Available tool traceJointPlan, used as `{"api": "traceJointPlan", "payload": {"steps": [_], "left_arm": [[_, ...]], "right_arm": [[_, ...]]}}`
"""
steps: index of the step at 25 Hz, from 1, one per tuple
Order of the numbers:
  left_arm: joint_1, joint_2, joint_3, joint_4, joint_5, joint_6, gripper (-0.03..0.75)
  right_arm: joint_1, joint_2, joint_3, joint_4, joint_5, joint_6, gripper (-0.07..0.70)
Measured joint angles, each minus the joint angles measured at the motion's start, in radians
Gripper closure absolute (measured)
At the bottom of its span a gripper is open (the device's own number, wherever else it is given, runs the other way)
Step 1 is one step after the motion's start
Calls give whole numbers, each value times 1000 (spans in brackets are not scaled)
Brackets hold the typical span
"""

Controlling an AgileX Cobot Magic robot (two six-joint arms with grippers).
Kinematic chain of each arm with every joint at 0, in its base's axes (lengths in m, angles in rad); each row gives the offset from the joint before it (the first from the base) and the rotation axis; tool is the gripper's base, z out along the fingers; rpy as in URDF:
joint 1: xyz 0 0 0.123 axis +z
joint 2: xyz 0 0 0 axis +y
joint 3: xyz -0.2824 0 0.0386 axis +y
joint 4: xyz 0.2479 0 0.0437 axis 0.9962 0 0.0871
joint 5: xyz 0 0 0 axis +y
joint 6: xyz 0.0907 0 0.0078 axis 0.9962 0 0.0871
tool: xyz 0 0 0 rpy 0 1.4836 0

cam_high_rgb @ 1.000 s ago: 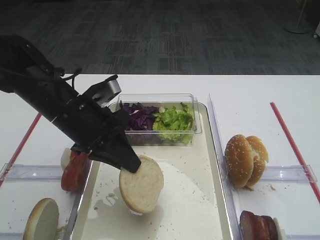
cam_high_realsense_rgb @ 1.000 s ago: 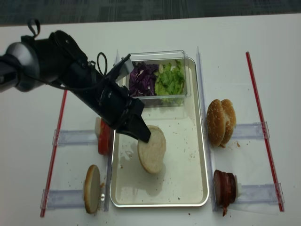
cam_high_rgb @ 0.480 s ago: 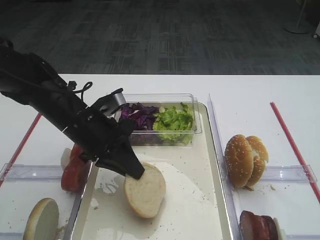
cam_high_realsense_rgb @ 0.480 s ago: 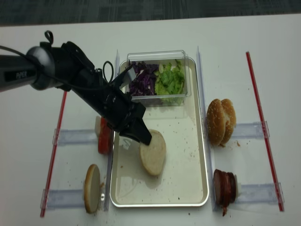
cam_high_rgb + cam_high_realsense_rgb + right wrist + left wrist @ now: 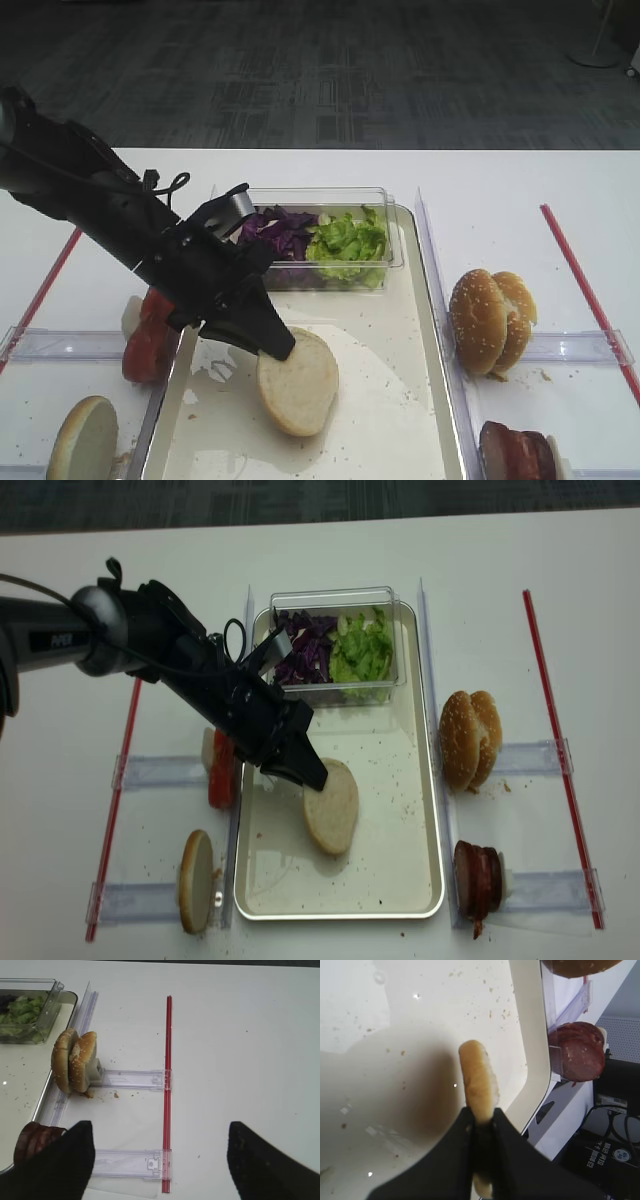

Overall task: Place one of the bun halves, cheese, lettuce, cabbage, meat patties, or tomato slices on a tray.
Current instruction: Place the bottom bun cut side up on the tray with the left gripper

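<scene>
Exterior high, left gripper (image 5: 278,345) pinching smooth round bun half (image 5: 298,383), speckled metal tray (image 5: 425,420)

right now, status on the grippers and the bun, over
Left gripper shut on the plain bun half, tilted low over the tray. Right gripper open, parked off the tray. Nothing blocking the drop spot.

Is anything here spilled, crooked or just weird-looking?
Mostly tidy. The oddest thing is the plain bun half, pinched by its edge in the left gripper and tilted over the tray instead of lying flat. Crumbs speckle the tray floor, and a few lie beside the sesame buns.
</scene>
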Motion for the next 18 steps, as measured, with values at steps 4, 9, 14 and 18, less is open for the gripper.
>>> {"api": "traceJointPlan", "payload": {"steps": [4, 9, 14, 18], "left_arm": [[0, 0, 0, 0, 0, 0, 685], [0, 0, 0, 0, 0, 0, 685], [0, 0, 0, 0, 0, 0, 685], [0, 0, 0, 0, -7, 0, 685]], "right_arm": [[0, 0, 0, 0, 0, 0, 61], [0, 0, 0, 0, 0, 0, 61], [0, 0, 0, 0, 0, -2, 61], [0, 0, 0, 0, 0, -2, 61]]}}
